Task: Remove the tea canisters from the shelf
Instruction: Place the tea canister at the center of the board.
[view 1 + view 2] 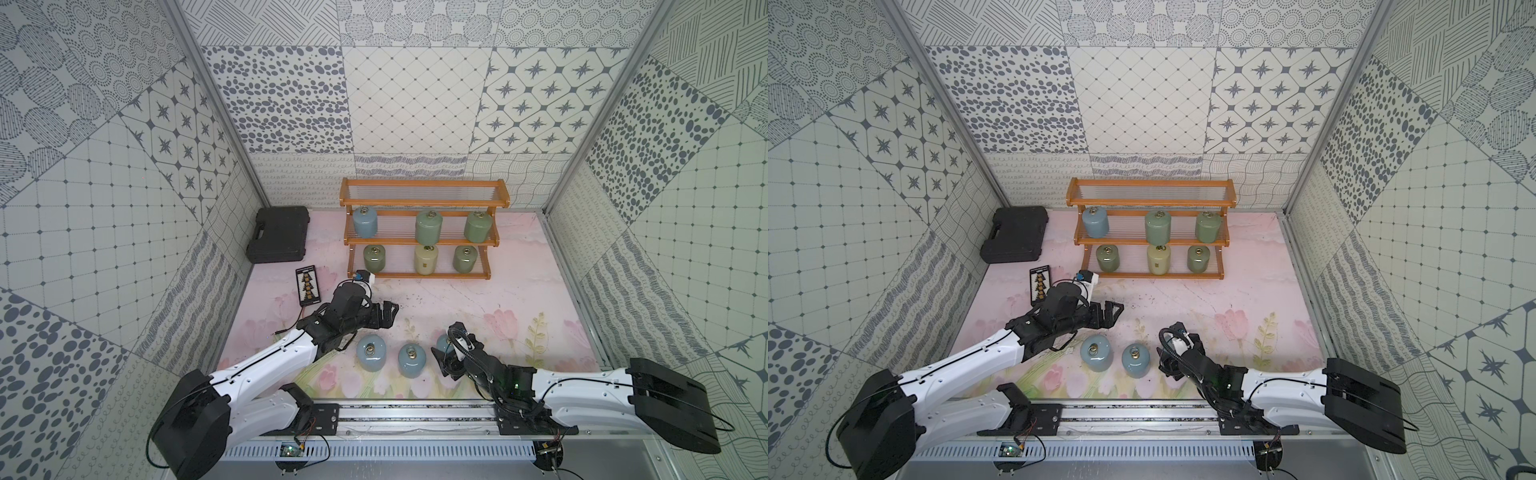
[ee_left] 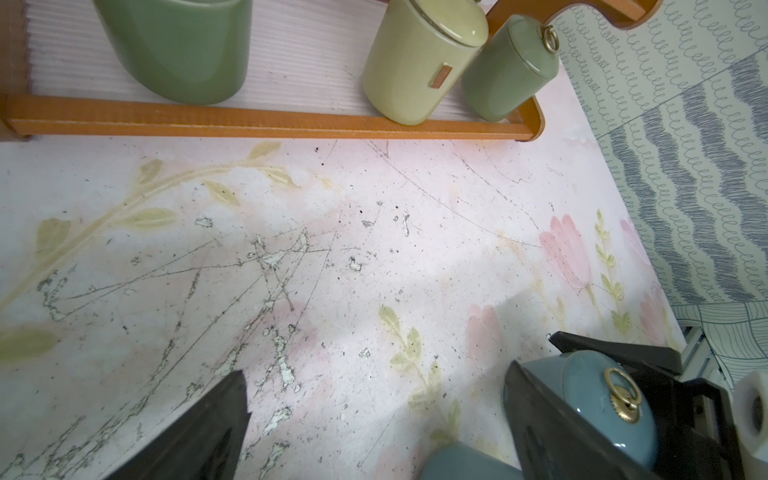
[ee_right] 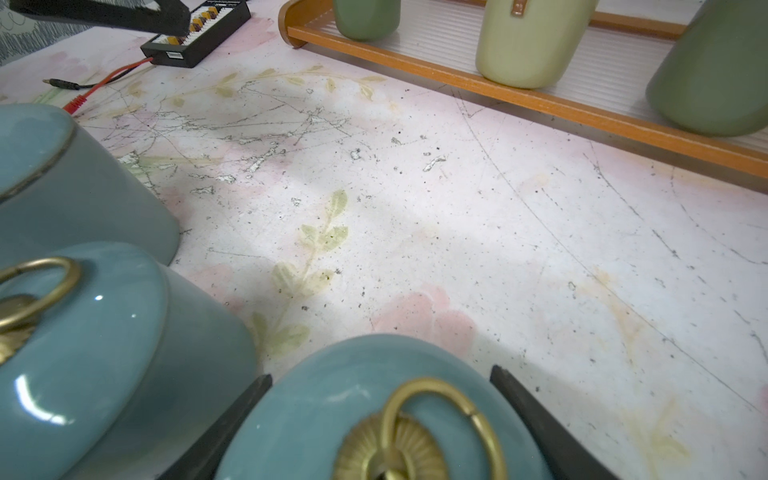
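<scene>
Tea canisters (image 1: 428, 226): six on the shelf (image 1: 415, 275) at frame centre, three blue on the tabletop (image 1: 457, 299) below. Left jaws gape wide, empty; right jaws flank the rightmost blue canister (image 3: 316, 415), grip unclear.

Top views overhead, looking down; wrist views low, close, sharing shelf (image 2: 266, 120).

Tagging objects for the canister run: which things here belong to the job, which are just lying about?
Job: shelf; on it one blue canister, four green canisters, one cream canister; three blue canisters on the table, one flanked by the right tool.
Lying about: black case; connector board.
</scene>
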